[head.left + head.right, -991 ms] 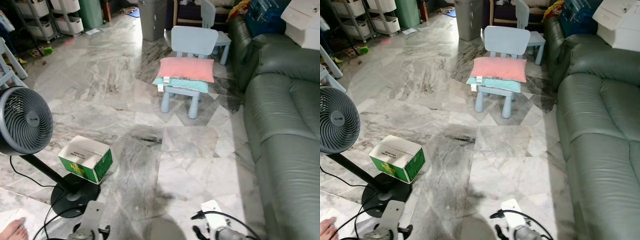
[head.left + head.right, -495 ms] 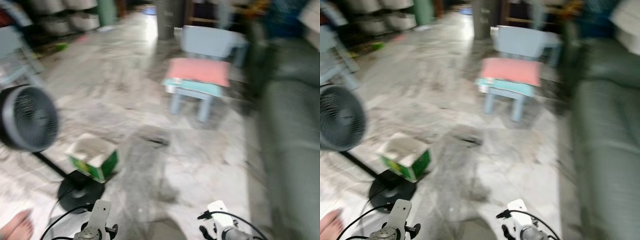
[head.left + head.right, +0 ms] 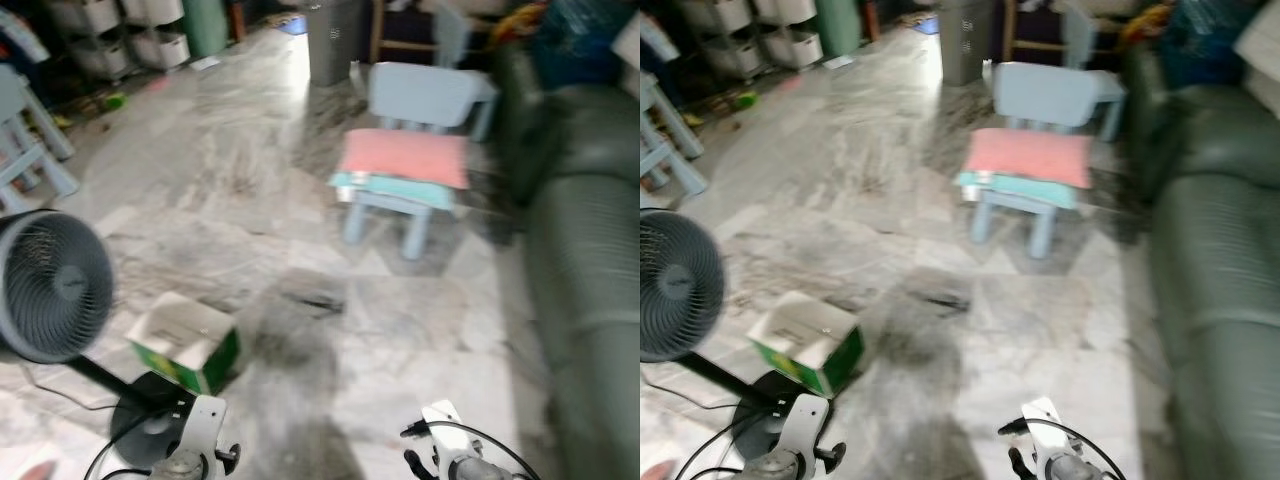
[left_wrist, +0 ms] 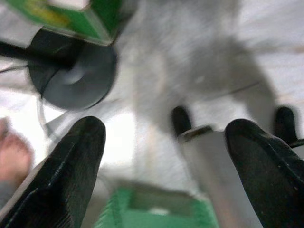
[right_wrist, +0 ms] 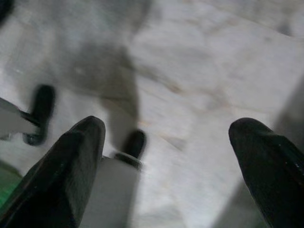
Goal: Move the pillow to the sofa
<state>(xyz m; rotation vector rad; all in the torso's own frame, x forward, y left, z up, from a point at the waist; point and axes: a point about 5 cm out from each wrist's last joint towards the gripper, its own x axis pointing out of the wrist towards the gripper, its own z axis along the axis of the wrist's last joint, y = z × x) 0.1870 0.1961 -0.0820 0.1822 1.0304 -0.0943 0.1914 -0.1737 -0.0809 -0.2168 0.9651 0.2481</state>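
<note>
The robot's view had swung a little to its left since a second before, though the pink pillow (image 3: 405, 157) itself lay as before on the small blue chair (image 3: 418, 100), beside the green sofa (image 3: 590, 250). Both the left end effector (image 4: 166, 156) and right end effector (image 5: 166, 161) hung low over the marble floor (image 3: 400, 330), fingers spread wide, holding nothing. The green cardboard box (image 3: 185, 343) by the fan (image 3: 50, 290) stood closed.

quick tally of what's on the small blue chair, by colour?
Pink rectangular fabric pillow: 1
Teal flat fabric pillow, beneath the pink one: 1
Total: 2, both stacked on the light blue plastic child's chair.
</note>
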